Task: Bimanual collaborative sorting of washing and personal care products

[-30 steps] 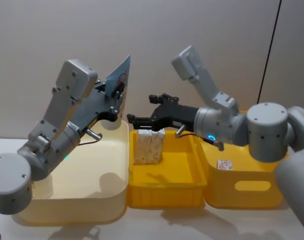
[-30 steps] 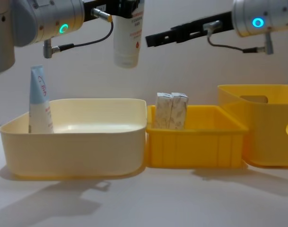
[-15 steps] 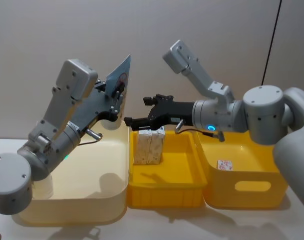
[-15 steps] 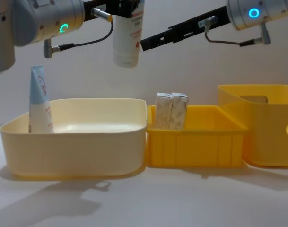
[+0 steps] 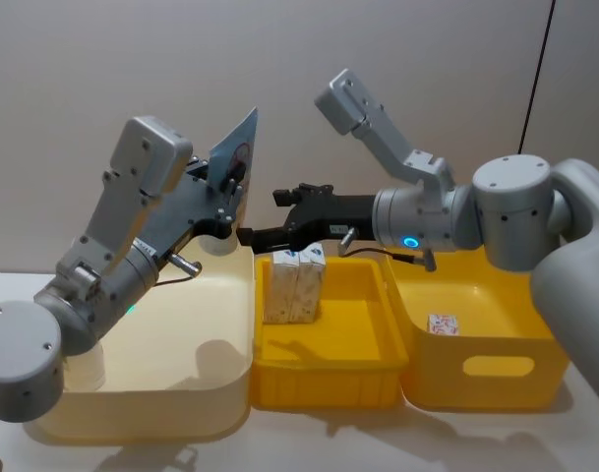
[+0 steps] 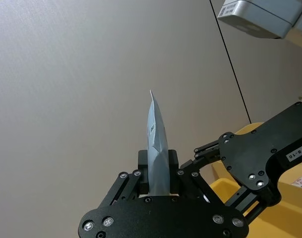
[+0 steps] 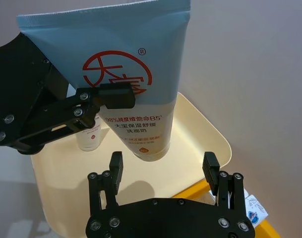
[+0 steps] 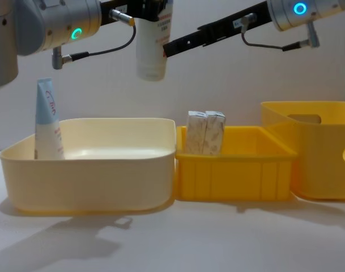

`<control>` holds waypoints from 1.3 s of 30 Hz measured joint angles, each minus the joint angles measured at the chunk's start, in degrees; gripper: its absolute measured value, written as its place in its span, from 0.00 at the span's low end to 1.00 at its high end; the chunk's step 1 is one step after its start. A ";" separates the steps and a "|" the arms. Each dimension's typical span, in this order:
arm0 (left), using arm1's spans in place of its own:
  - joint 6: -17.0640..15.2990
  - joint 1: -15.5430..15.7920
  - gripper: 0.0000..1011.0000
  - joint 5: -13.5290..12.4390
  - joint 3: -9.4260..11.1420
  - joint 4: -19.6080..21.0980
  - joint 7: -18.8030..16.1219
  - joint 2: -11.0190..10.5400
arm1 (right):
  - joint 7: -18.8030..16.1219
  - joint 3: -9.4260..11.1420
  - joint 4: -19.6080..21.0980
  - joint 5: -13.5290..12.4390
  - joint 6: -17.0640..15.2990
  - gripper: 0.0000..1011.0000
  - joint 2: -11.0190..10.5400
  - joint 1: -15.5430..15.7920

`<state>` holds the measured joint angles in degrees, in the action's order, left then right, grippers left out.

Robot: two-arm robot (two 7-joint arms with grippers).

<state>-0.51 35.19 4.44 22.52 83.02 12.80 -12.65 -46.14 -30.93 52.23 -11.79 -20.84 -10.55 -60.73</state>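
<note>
above the cream bin (image 8: 87, 170), a blue tube (image 7: 136, 99) is held cap-down by the left gripper (image 5: 228, 187). the right gripper (image 7: 163, 163), spread wide, is lined up at its cap end. a handover is judged underway; closing on the tube is called for next.

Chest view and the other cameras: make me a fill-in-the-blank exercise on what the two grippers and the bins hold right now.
The left gripper is shut on a light-blue tube, hanging cap-down above the left-hand bin, whose colour is ____.
The right gripper, extended toward that tube, has its jaws ____.
In the middle yellow bin stand ____ beige cartons.
Missing words: cream; open; two.
</note>
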 joint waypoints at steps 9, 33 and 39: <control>0.00 0.00 0.21 0.00 0.00 0.00 0.00 0.00 | -0.47 -0.49 -1.53 -0.81 -0.51 0.99 1.06 -0.71; 0.00 0.00 0.21 0.00 0.00 0.00 0.01 0.00 | 3.30 -1.28 -8.07 -1.58 4.12 0.99 5.72 -2.36; 0.00 -0.01 0.21 0.00 0.00 0.00 0.01 0.00 | 3.63 -1.49 -9.03 -1.70 4.73 0.97 6.41 -2.68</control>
<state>-0.51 35.19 4.44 22.52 83.02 12.81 -12.65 -42.51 -32.42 43.20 -13.49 -16.11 -4.14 -63.41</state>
